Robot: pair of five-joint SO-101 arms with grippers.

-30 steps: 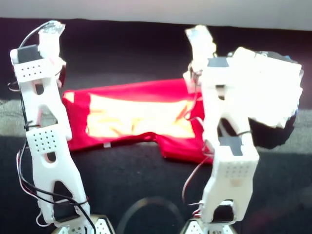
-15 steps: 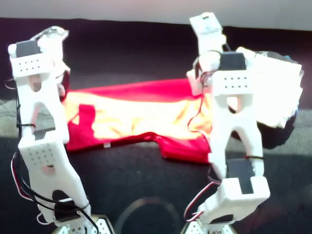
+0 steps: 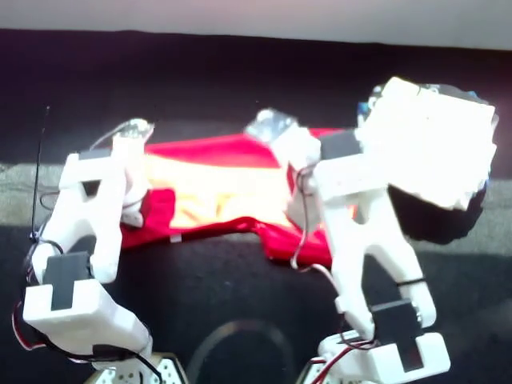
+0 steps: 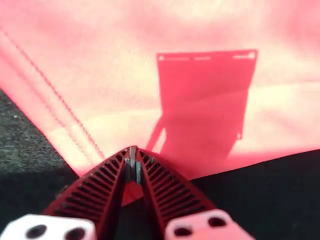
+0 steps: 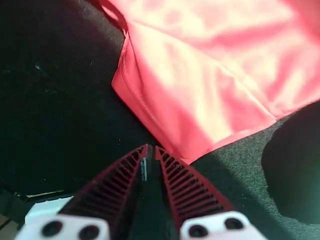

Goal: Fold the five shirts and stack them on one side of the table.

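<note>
A red shirt (image 3: 216, 188) lies spread across the middle of the dark table, its left end lying flat. My left gripper (image 3: 138, 210) sits at that end. In the left wrist view its fingertips (image 4: 132, 156) are shut at the red shirt's (image 4: 200, 75) hem, with no cloth between the fingers. My right gripper (image 3: 294, 218) hangs over the shirt's right part. In the right wrist view it (image 5: 150, 150) is slightly open, with its tips just off the edge of the red shirt (image 5: 210, 85) and nothing seen between them.
A pile of pale folded shirts (image 3: 432, 144) rests at the right side on a dark bundle (image 3: 444, 220). The table (image 3: 200, 72) has free dark surface behind and in front of the red shirt. A cable loop (image 3: 240, 340) lies between the arm bases.
Both arms have swung inward over the shirt, the left one lowering and the right one rising. The left one has moved toward the front along the shirt's left end, and the right one has moved toward the front from the shirt's back edge.
</note>
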